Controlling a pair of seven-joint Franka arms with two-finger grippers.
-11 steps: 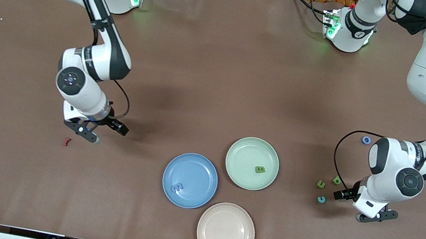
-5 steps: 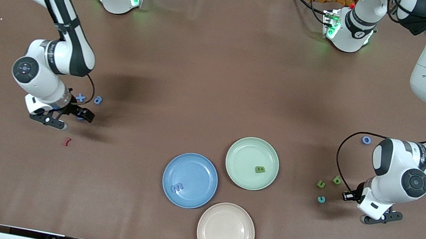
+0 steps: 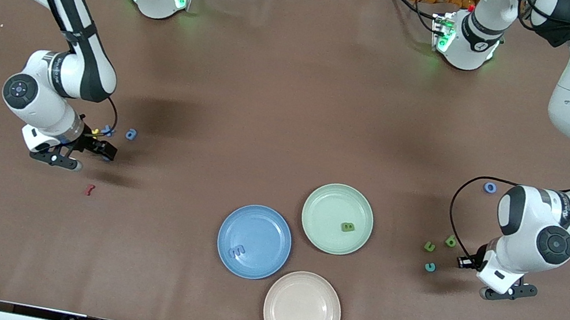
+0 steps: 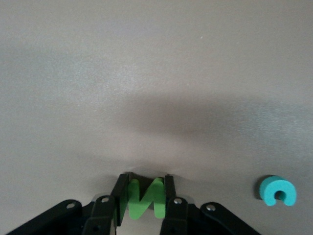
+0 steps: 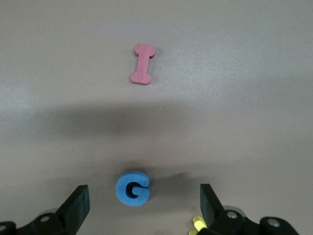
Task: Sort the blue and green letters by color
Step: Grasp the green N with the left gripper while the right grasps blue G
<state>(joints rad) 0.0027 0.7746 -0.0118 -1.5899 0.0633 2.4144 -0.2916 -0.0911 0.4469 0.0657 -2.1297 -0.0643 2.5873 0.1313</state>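
Observation:
My left gripper (image 4: 144, 196) is shut on a green letter (image 4: 145, 198), low over the table at the left arm's end (image 3: 499, 290). A teal letter (image 4: 277, 191) lies beside it (image 3: 430, 266), with two green letters (image 3: 428, 246) (image 3: 450, 241) close by. My right gripper (image 5: 143, 205) hangs open over a blue letter G (image 5: 132, 188), low over the right arm's end (image 3: 79, 155). Two more blue letters (image 3: 108, 132) (image 3: 131, 134) lie just past it. The blue plate (image 3: 226, 226) holds a blue letter (image 3: 237, 251). The green plate (image 3: 313, 200) holds a green letter (image 3: 347, 227).
A pink plate (image 3: 301, 311) sits near the front edge. A dark red letter (image 3: 90, 189) lies nearer the camera than my right gripper. A yellow letter (image 5: 197, 224) sits by one right finger. A blue ring letter (image 3: 490, 187) lies beside the left arm.
My right arm has swung toward its own end of the table, uncovering two blue letters. My left gripper has closed on the green letter and barely shifted.

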